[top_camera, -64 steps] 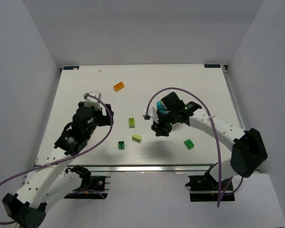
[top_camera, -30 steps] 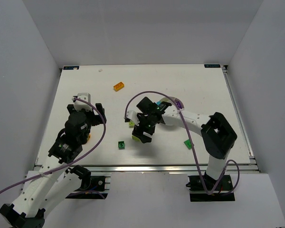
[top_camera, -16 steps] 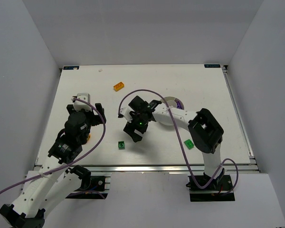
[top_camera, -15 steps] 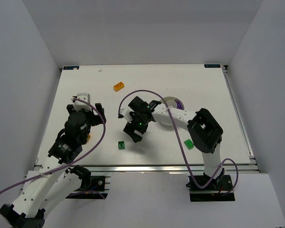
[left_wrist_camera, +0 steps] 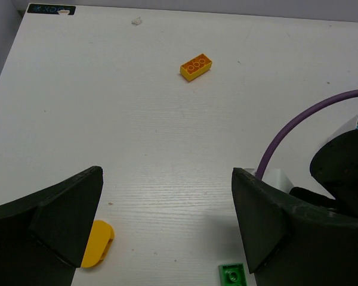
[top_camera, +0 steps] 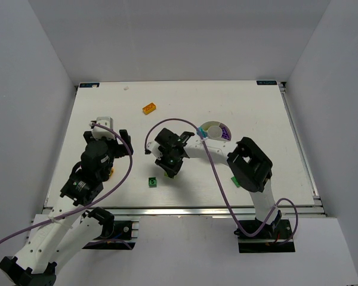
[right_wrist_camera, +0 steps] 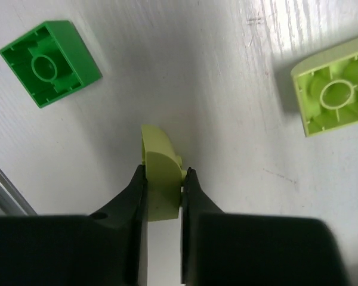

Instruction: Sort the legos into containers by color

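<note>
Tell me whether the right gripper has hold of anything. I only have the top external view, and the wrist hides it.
Observer: Yes. In the right wrist view the right gripper is shut on a lime green curved piece.
Operator: Is anything else under there?
Observer: A lime green brick lies beside it, hollow underside up.
Operator: And the left gripper?
Observer: In the left wrist view the left gripper is open with nothing between its jaws. A yellow rounded piece lies next to one jaw.
</note>
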Robot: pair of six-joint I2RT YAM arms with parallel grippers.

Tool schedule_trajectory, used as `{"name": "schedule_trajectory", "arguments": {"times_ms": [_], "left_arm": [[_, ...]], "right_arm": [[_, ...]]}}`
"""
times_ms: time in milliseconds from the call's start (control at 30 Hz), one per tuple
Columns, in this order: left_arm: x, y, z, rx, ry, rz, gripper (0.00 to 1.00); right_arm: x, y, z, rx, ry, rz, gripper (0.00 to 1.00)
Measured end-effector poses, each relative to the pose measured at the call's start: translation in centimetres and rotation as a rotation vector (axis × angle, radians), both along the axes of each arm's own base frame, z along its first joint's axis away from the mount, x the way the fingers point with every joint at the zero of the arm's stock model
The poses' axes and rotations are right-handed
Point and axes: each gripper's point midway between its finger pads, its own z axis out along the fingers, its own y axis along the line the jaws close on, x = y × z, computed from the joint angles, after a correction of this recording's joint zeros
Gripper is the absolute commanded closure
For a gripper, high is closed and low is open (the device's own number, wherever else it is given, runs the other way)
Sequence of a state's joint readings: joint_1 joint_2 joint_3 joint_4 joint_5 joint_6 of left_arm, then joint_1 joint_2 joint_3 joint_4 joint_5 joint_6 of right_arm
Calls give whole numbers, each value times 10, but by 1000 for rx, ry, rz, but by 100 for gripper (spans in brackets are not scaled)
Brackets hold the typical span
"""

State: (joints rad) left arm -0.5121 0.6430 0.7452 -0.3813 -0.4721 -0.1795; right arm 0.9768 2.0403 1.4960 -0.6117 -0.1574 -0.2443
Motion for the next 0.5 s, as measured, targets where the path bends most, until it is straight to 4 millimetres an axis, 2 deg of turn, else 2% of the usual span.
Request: {"name": "schedule_trajectory", "arguments": {"times_ms": [133, 233, 267, 300, 367, 433, 500], "left_arm": [[-1, 0, 2, -5, -10, -4, 5], [-4, -3, 3, -16, -31, -33, 17], [-6, -5, 3, -20, -39, -51, 21], [-7, -8, 3, -22, -43, -68, 29], [-9, -14, 6, -33, -59, -111, 33], [-9, -21, 9, -40, -68, -150, 32], [-8, -29, 8, -43, -64, -187, 26]], "right_arm": [[5, 2, 8, 11, -18, 16, 100], [15, 3, 34, 46, -51, 30, 100], [20, 4, 49, 69, -72, 29, 100], [30, 4, 69, 105, -109, 27, 100], [55, 1, 117, 189, -207, 5, 100], [81, -13, 162, 257, -315, -29, 100], [104, -36, 197, 296, -417, -68, 100]]}}
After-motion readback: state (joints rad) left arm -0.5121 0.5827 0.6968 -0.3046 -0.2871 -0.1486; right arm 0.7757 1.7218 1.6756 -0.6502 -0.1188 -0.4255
